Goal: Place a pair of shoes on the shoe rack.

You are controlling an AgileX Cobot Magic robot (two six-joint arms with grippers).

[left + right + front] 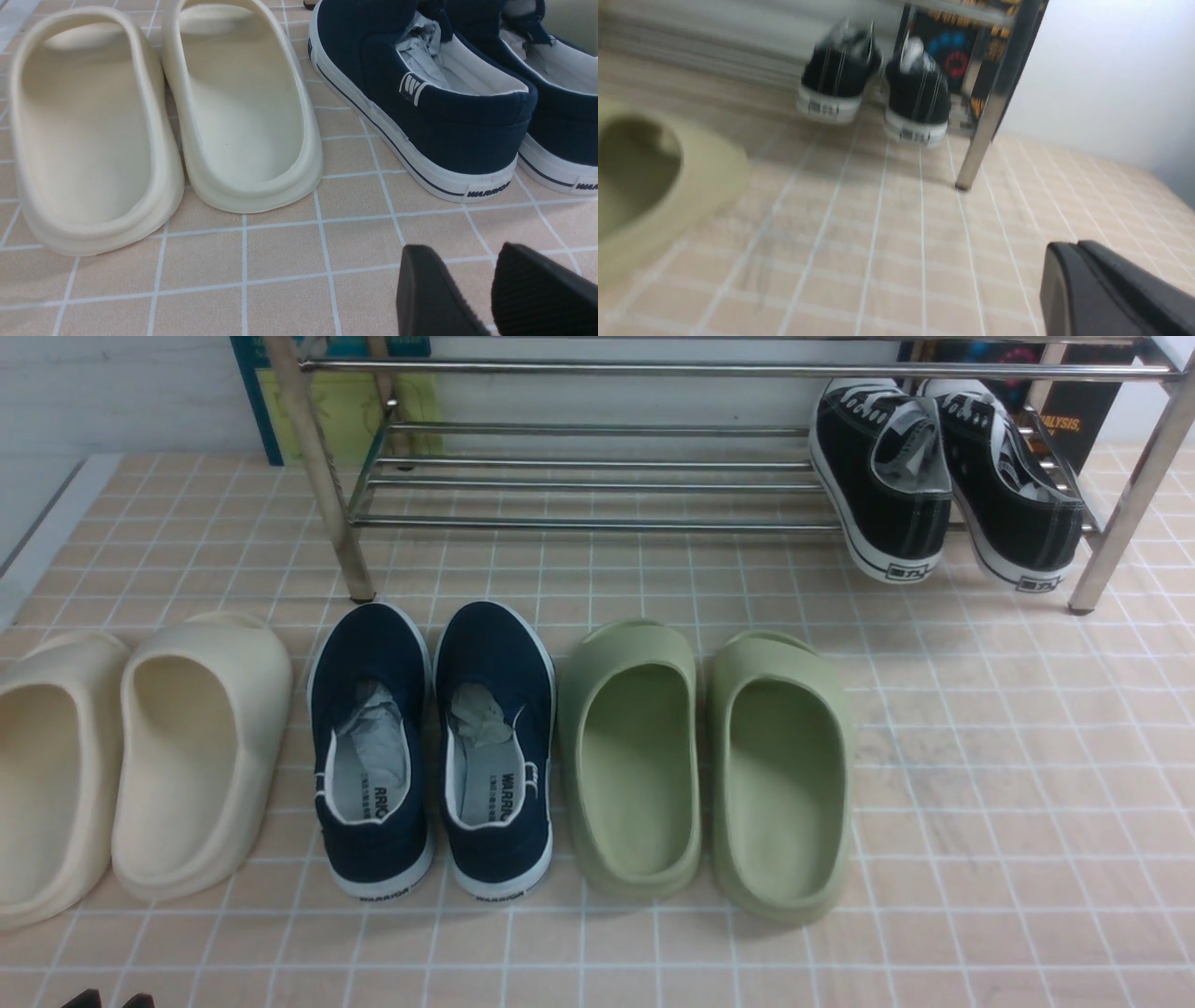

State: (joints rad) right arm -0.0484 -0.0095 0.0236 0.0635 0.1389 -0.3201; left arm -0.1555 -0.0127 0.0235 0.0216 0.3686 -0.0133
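Note:
The two black canvas sneakers (882,476) (1013,490) with white laces rest side by side on the lower shelf of the silver shoe rack (597,371), at its right end, toes inward and heels hanging over the front bar. The blurred right wrist view also shows the sneakers (838,74) (917,95) beside a rack leg (994,93). My left gripper (467,254) hovers low over the floor tiles near the front, slightly open and empty; its tips show at the front view's bottom edge (110,1001). My right gripper (1066,249) is shut and empty, well back from the rack.
On the tiled floor in front of the rack stand a row of cream slippers (201,747), navy slip-on shoes (373,747) (420,93) and green foam slippers (635,756) (644,177). Posters lean against the wall behind the rack (345,401).

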